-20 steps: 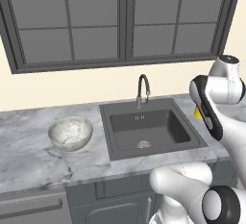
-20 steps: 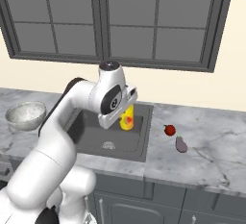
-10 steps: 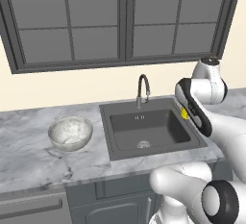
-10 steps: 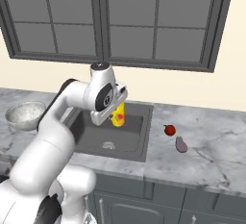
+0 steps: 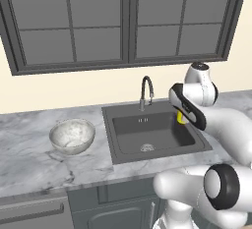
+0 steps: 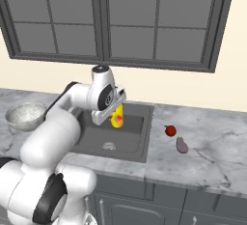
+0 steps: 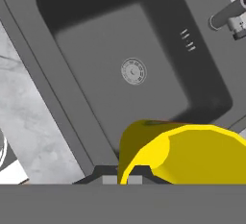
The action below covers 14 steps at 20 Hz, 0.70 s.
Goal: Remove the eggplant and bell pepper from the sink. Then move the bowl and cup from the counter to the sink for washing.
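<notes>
1. The gripper (image 6: 115, 118) is closed on the cup (image 6: 117, 116), holding it in the air above the sink (image 6: 140, 144). In the right base view the yellow cup shows just below the hand; the fingers themselves are hidden behind the hand.
2. In the left base view the cup (image 5: 181, 119) appears as a small yellow patch beside the forearm, over the right part of the sink (image 5: 114, 147).
3. In the hand view the cup (image 7: 187, 155) fills the lower right, its open mouth facing the camera, with the sink (image 7: 29, 50) beneath it and the round drain (image 7: 133, 71) visible on the basin floor.
4. The basin holds nothing but the drain (image 5: 146, 148).
5. The faucet (image 5: 146, 92) stands at the rear edge of the sink.
6. The bowl (image 5: 72, 135) sits upright on the counter (image 5: 29, 164), left of the sink and apart from it.
7. The bell pepper (image 6: 170, 131) and the eggplant (image 6: 182, 145) lie on the counter (image 6: 212, 147) right of the sink, near each other, the eggplant nearer the front edge.
</notes>
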### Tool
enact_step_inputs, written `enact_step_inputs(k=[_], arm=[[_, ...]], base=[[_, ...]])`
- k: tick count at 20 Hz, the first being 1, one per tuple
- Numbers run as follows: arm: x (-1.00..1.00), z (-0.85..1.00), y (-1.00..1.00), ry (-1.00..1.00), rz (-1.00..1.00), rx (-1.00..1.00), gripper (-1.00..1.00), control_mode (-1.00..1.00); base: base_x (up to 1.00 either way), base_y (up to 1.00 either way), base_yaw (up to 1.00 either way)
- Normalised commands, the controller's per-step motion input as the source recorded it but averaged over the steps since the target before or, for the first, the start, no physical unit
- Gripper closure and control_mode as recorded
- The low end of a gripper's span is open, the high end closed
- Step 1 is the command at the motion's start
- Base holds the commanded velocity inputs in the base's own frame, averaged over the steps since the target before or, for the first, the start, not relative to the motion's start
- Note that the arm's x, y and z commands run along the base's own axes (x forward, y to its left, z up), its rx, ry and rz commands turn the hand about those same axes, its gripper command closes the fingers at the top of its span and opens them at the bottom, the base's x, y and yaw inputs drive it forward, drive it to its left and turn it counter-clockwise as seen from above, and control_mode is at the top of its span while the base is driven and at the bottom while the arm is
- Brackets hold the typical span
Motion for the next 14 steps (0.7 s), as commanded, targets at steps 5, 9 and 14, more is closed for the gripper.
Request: enact_step_inputs(k=[5, 9, 14], arm=[[0.22, -0.31, 0.00, 0.00, 0.00, 0.01, 1.00, -1.00], [0.22, -0.31, 0.00, 0.00, 0.00, 0.03, 1.00, -1.00], [0.24, -0.31, 0.00, 0.01, 0.00, 0.03, 1.00, -1.00]], base=[[0.00, 0.00, 0.00], [0.00, 0.00, 0.00], [0.00, 0.00, 0.00]])
